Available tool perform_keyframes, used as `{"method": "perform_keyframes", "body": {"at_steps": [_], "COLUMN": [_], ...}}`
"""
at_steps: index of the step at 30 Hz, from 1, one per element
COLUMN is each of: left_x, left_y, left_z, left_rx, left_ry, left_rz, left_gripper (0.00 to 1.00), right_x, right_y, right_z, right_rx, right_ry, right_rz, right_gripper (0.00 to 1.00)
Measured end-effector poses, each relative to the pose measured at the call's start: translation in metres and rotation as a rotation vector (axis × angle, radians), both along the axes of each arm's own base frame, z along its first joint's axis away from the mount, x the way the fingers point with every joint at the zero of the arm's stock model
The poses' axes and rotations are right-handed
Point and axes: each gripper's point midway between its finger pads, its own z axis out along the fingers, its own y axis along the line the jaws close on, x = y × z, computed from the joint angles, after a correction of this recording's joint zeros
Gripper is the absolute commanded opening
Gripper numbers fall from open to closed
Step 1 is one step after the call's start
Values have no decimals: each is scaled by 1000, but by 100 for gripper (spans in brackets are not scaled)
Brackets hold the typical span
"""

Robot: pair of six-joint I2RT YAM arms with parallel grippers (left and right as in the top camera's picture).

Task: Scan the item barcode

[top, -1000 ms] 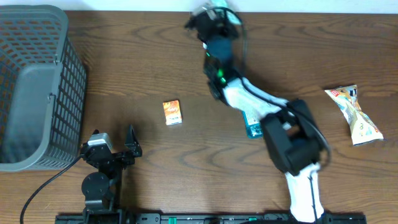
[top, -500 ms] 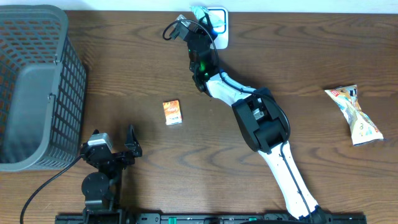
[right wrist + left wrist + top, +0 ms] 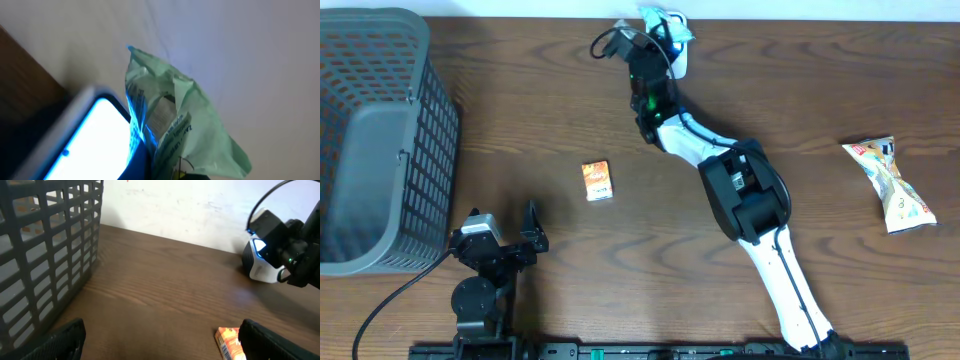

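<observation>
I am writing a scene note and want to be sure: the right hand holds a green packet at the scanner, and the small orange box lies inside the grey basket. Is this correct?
Not quite. The orange box lies on the bare table, outside the grey basket, as the overhead view shows. The rest stands.

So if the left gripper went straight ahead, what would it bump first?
Probably the far wall; it would pass clear of the little orange box, low on its right side. Otherwise only bare table until the far wall.
</observation>
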Motion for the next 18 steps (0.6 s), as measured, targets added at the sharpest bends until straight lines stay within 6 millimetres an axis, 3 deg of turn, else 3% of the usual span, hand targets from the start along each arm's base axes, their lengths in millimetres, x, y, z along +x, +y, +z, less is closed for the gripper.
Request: {"method": "perform_keyframes", "body": {"at_steps": [8, 11, 13, 15, 18], "left_x": [0, 0, 0, 0, 0], "left_y": [0, 0, 0, 0, 0], "left_z": [0, 0, 0, 0, 0], "left_rx": [0, 0, 0, 0, 0], "left_ry": [0, 0, 0, 0, 0], "left_rz": [0, 0, 0, 0, 0], "left_gripper": [98, 98, 98, 98, 98], "right_x": [-14, -23, -28, -34, -49], "right_y": [-66, -106, -142, -191, -281], "right_z": [5, 8, 9, 9, 9], "right_rx": [-12, -28, -41, -50, -61], "right_ry": [-14, -14, -6, 4, 21], "right_rz": [-338, -508, -633, -780, -1014], "right_gripper": [1, 1, 1, 1, 1]}}
